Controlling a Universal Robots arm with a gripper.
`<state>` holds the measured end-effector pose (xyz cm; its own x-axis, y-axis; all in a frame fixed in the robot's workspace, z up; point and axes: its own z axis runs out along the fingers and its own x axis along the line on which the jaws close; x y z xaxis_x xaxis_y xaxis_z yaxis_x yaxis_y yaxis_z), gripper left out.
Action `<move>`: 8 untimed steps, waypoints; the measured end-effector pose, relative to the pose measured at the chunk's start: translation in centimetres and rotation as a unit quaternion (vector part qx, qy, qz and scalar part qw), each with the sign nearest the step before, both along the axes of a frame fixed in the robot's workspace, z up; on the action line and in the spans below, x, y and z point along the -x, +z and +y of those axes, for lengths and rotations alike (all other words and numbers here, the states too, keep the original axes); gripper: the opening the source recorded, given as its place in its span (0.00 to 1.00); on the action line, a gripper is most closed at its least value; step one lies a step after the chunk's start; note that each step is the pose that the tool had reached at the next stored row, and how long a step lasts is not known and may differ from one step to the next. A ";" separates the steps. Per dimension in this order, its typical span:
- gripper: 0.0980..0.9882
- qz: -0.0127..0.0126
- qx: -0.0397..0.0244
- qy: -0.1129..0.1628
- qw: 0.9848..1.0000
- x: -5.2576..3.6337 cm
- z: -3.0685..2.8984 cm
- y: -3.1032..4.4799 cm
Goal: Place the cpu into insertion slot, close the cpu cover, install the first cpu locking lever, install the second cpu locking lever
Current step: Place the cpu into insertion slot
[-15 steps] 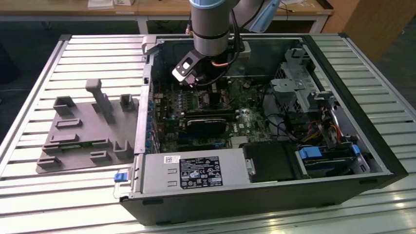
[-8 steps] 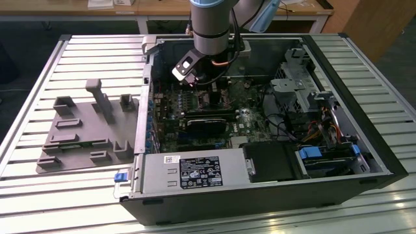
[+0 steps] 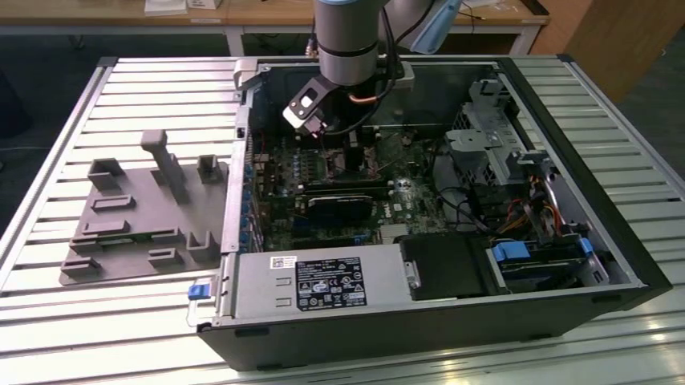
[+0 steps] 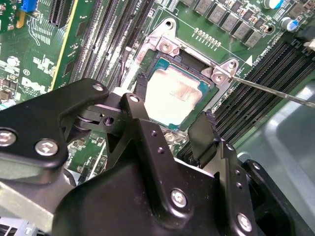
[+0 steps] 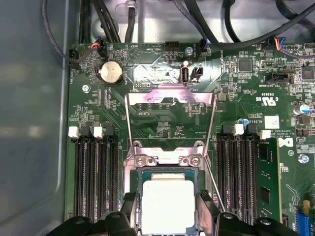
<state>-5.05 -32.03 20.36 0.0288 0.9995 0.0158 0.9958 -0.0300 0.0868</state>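
The gripper [image 4: 172, 105] is open around the cpu [image 4: 174, 93], its black fingers [image 4: 204, 132] apart on either side of the chip. The chip is silvery top up at the insertion slot [image 5: 167, 158], on the green motherboard [image 5: 162, 128] inside the open computer case [image 3: 374, 337]. A grey fixture plate [image 3: 128, 233] lies beside the case on the exterior view's left. In the second wrist view a strip of dark socket floor shows beyond one edge of the chip. The open fingers do not hold it, but how much gap, if any, is left between the chip and the slot cannot be told. The cpu cover [image 5: 170, 96] stands swung up on the side of the socket near the coin cell battery [image 5: 110, 73]. A thin locking lever [image 4: 275, 93] lies out across the memory slots [image 4: 261, 64], free of its catch. The main danger is a skewed chip: if the chip gets shifted, turned or tilted, it would ride on the socket rim and could bend the fine contacts beneath. Closing unevenly could also drag one edge and leave the chip cocked in the slot. The fingers sit close inside the silver frame, so a sideways drift could knock them against it or the near memory slots. The raised cover could tip down onto the gripper if jolted, and the loose lever, just beside one finger, could snag it.
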 end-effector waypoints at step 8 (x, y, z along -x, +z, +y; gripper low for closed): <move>0.49 0.000 0.001 0.000 1.000 0.00 0.00 0.01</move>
